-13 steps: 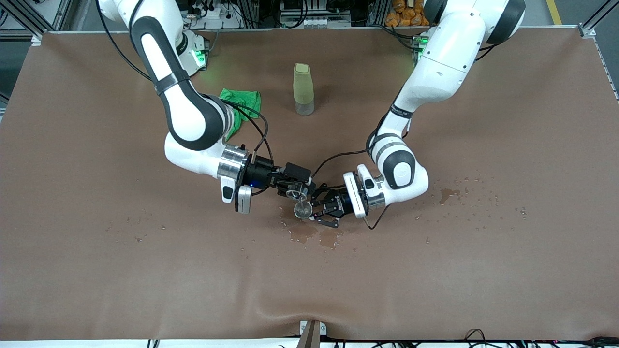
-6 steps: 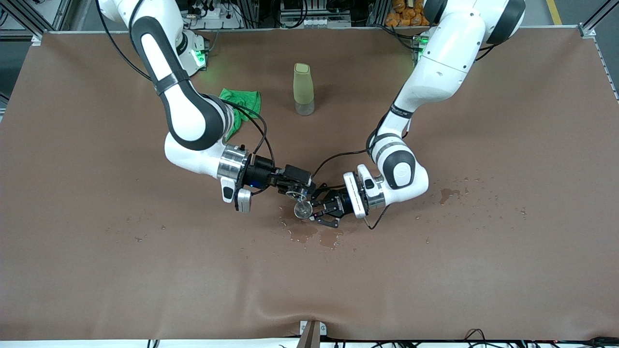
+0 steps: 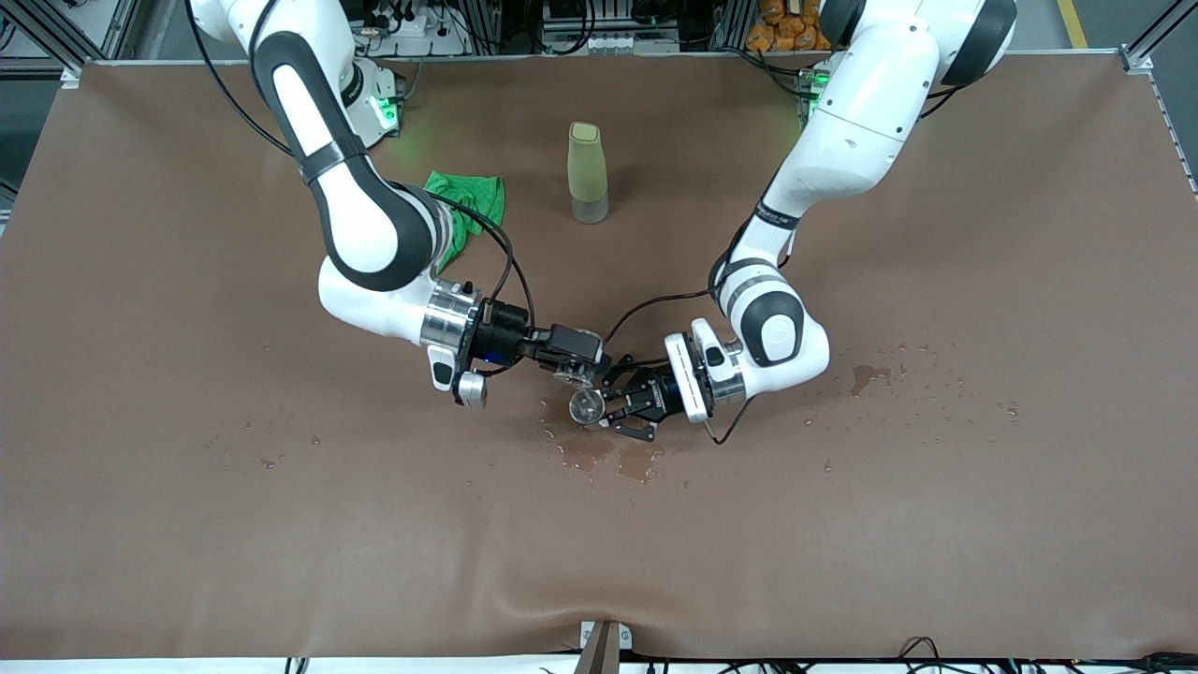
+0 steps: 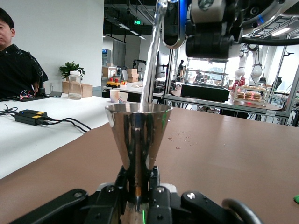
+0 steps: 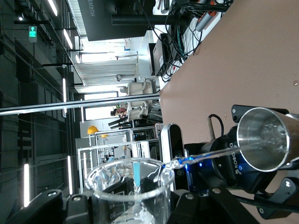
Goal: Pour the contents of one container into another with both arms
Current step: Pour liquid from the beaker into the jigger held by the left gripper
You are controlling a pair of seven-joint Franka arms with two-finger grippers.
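Over the middle of the table, my left gripper [image 3: 610, 406] is shut on the narrow waist of the shiny steel jigger [image 3: 587, 405], which it holds upright. Just above the jigger, my right gripper [image 3: 573, 365] is shut on the small clear glass cup [image 3: 567, 375] and holds it tipped over. In the left wrist view a thin stream of water [image 4: 150, 65] falls from the cup [image 4: 174, 23] into the jigger [image 4: 138, 133], gripped by the left gripper [image 4: 138, 182]. In the right wrist view the cup [image 5: 131, 186] sits in the right gripper [image 5: 131, 207], and its stream reaches the jigger [image 5: 264, 140].
A tall olive-green bottle [image 3: 587, 173] stands toward the robots' bases. A green cloth [image 3: 468, 201] lies beside the right arm's elbow. Wet patches [image 3: 608, 459] darken the brown mat under the grippers, and more drops [image 3: 870, 376] lie toward the left arm's end.
The right wrist has rolled, tipping the glass cup further over the jigger. The left gripper and the jigger have stayed where they were.
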